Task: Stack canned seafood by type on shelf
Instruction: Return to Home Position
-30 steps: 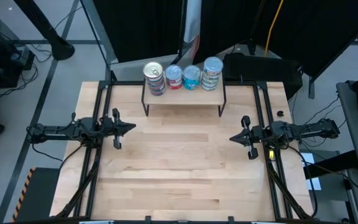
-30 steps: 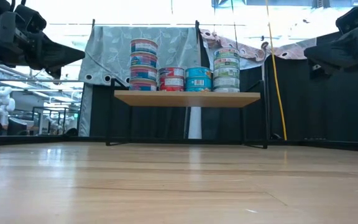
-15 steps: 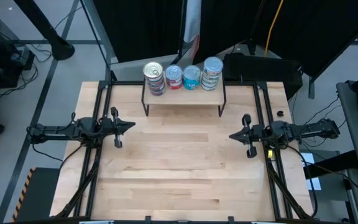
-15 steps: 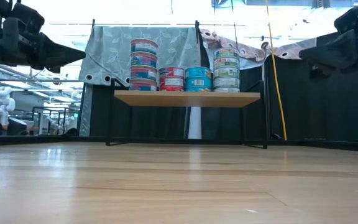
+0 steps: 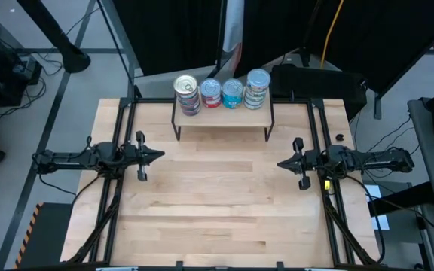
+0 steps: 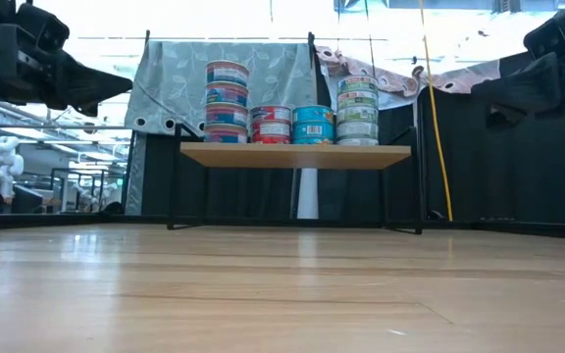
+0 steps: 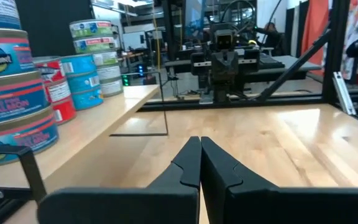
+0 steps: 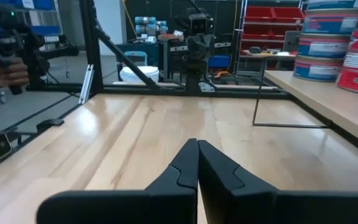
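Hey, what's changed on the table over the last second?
Very little. The right pincer edged slightly toward the shelf end of the table; the left pincer barely shifted. Both stay shut and empty, and nothing was gripped or released. The four stacks of cans stand on the shelf as before.
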Tool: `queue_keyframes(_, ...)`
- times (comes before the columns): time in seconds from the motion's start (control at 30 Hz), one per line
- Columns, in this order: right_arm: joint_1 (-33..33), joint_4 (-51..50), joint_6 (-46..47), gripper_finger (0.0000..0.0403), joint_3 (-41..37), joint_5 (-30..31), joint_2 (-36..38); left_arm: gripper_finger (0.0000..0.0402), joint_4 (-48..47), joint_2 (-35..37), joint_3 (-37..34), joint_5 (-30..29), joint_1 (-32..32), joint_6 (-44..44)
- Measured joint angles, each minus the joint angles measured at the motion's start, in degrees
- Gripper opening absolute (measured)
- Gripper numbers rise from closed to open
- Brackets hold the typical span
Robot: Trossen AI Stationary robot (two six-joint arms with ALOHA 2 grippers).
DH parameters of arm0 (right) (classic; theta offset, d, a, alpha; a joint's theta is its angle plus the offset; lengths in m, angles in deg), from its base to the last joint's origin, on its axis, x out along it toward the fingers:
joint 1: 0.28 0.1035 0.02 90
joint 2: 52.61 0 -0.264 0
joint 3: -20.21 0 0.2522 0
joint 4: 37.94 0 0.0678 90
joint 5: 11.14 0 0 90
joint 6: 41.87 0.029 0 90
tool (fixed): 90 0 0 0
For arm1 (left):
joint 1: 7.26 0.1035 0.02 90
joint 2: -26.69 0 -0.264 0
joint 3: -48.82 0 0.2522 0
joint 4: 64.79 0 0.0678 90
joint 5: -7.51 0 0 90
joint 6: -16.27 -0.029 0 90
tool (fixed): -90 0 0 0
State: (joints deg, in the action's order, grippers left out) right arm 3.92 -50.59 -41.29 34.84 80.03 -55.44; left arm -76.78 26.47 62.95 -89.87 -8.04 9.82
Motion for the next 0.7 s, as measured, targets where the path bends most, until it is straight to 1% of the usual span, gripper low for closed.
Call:
queue_keyframes(0.3,0.00,-0.13,0.46,0.0000,0.00,-0.74,-0.73,0.0001,-0.06,0.00,-0.02,0.45,0.00,0.08)
queue_keyframes(0.53,0.02,-0.20,-0.98,0.0000,0.00,-1.32,2.83,0.0001,-0.08,0.00,-0.04,0.48,0.00,0.11)
queue_keyframes(0.7,-0.01,-0.04,-1.55,0.0000,-0.07,-1.31,2.68,0.0001,-0.03,-0.02,-0.06,-0.01,0.00,0.11)
